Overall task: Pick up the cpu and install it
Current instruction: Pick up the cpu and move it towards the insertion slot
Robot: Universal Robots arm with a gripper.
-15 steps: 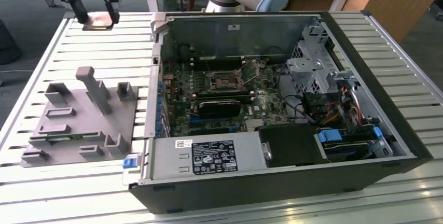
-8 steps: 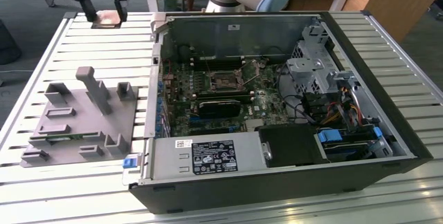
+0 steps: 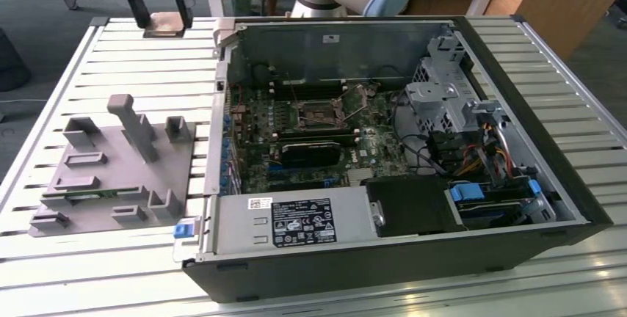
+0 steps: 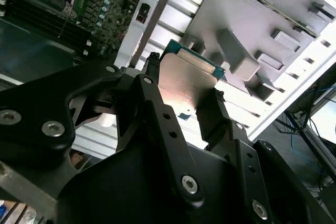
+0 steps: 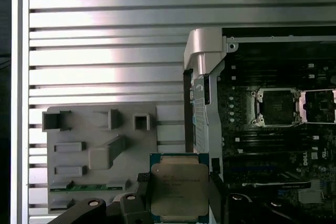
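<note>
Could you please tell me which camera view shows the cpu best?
The first wrist view: the cpu faces the camera with its silver top and green rim plain, held in the gripper. The second wrist view shows it at a slant, partly behind the gripper. The exterior view shows it small, between the gripper's fingers.

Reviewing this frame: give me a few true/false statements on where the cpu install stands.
1. The gripper is shut on the cpu. True.
2. The motherboard socket stands open and empty. True.
3. The gripper hangs inside the computer case. False: it is outside the case, above the slatted table.
4. The grey fixture lies inside the case. False: it lies on the table beside the case, at the exterior view's left.
5. A green memory stick lies in the fixture. True.
</note>
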